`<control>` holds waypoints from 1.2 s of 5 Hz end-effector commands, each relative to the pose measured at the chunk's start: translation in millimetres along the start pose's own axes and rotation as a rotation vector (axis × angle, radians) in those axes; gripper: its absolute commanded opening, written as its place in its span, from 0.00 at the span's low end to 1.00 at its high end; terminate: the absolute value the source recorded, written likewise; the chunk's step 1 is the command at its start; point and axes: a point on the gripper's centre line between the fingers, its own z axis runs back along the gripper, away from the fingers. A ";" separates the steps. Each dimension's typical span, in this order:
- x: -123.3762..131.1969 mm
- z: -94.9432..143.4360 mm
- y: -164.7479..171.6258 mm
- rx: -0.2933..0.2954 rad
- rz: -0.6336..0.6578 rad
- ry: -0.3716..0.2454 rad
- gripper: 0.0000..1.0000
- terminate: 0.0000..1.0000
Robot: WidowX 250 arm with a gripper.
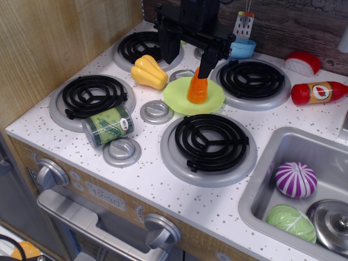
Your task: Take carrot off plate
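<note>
Your black gripper point(187, 55) hangs with jaws spread wide above the glossy orange plastic cone carrot point(197, 89), upright on the round light-green plastic plate point(176, 97); descend off-centre and you'll likely topple it.

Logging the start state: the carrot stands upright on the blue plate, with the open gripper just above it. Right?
Not quite. The plate is light green, not blue, as the observation.image view shows; the blue thing is the bowl at the back. The carrot does stand upright on it, with the open gripper just above.
</note>
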 end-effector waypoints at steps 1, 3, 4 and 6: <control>27.0 2.8 -1.2 -0.084 -0.056 -0.090 1.00 0.00; 36.0 -17.2 -1.7 -0.060 -0.127 -0.138 1.00 0.00; 38.8 -26.7 2.9 -0.060 -0.156 -0.158 1.00 0.00; 41.3 -47.0 -3.1 -0.107 -0.185 -0.188 1.00 0.00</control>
